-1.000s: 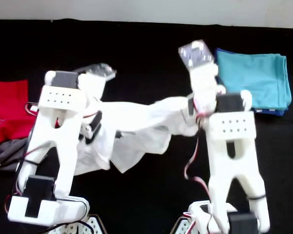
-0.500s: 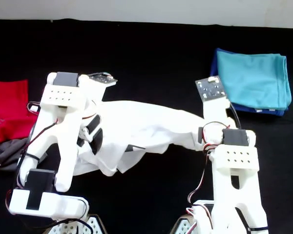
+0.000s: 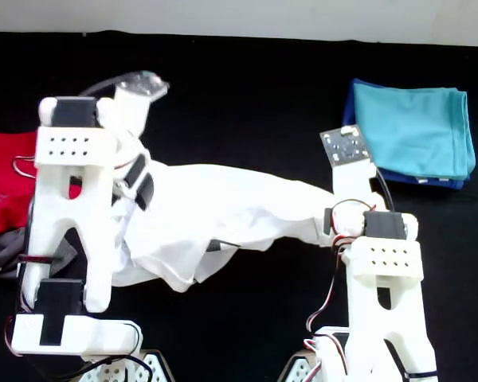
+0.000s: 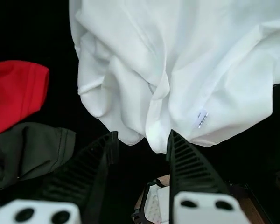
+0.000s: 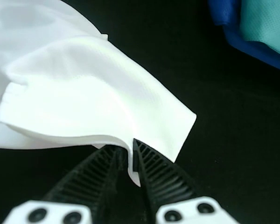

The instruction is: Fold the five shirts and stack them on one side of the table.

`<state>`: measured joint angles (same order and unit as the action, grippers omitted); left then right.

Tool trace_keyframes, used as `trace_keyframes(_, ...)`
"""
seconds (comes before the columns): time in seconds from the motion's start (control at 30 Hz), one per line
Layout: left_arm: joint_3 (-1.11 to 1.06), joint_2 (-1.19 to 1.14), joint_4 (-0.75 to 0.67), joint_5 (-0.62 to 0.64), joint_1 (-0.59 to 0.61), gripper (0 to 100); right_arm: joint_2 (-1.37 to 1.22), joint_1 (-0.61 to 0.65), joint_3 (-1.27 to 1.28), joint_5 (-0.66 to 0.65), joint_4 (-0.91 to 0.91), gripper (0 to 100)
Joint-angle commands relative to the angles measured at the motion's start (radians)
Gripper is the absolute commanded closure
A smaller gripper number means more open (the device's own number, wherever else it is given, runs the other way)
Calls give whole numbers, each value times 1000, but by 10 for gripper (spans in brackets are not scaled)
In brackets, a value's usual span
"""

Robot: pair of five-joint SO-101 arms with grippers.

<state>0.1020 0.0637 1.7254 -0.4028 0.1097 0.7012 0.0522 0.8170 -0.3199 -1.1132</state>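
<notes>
A crumpled white shirt (image 3: 223,211) lies stretched across the middle of the black table (image 3: 247,79) between both arms. My right gripper (image 5: 128,150) is shut on a corner of the white shirt (image 5: 84,88), at the shirt's right end (image 3: 323,219). My left gripper (image 4: 141,135) stands open just at the bunched left hem of the white shirt (image 4: 177,70), its fingers apart with a fold of cloth hanging near the tips. A folded teal shirt (image 3: 414,131) rests on a blue shirt (image 3: 354,95) at the back right.
A red shirt (image 3: 8,175) lies at the left edge with a dark grey shirt (image 3: 4,247) bunched in front of it. The teal shirt (image 5: 266,23) and blue shirt (image 5: 242,37) lie close beyond the right gripper. Bare black cloth runs along the back.
The right arm lowered its shirt corner, then held still. The left arm shifted left and back.
</notes>
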Motion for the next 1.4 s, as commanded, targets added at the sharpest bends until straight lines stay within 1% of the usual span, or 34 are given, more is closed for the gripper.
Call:
trace_keyframes(0.0, 13, -15, -3, -2, -22, 822, 24, -12, -5, -12, 12, 991)
trace_keyframes(0.17, -205, -140, -26, -3, -102, 822, 24, -12, -7, -12, 12, 991)
trace_keyframes(0.27, -361, -156, -104, -6, -154, 822, 24, -12, -8, -12, 12, 991)
trace_keyframes(0.4, -579, -87, -219, -9, -225, 822, 25, -12, -7, -12, 12, 991)
trace_keyframes(0.53, -719, 70, -250, -9, -295, 822, 25, -12, -5, -12, 12, 991)
trace_keyframes(0.7, -817, 248, -250, -12, -344, 822, 25, -12, -8, -12, 12, 991)
trace_keyframes(0.8, -883, 283, -259, -87, -372, 822, 25, -12, -8, -12, 12, 991)
trace_keyframes(0.87, -926, 283, -311, -114, -374, 822, 25, -12, -8, -12, 12, 991)
trace_keyframes(1.03, -997, 251, -436, -115, -372, 822, 25, -12, -8, -12, 12, 991)
trace_keyframes(1.17, -1029, 174, -516, -115, -371, 822, 25, -12, -7, -12, 12, 991)
trace_keyframes(1.3, -1024, 61, -565, -115, -369, 822, 25, -12, -8, -12, 12, 991)
trace_keyframes(1.37, -1004, 21, -568, -117, -369, 822, 25, -12, -8, -12, 12, 991)
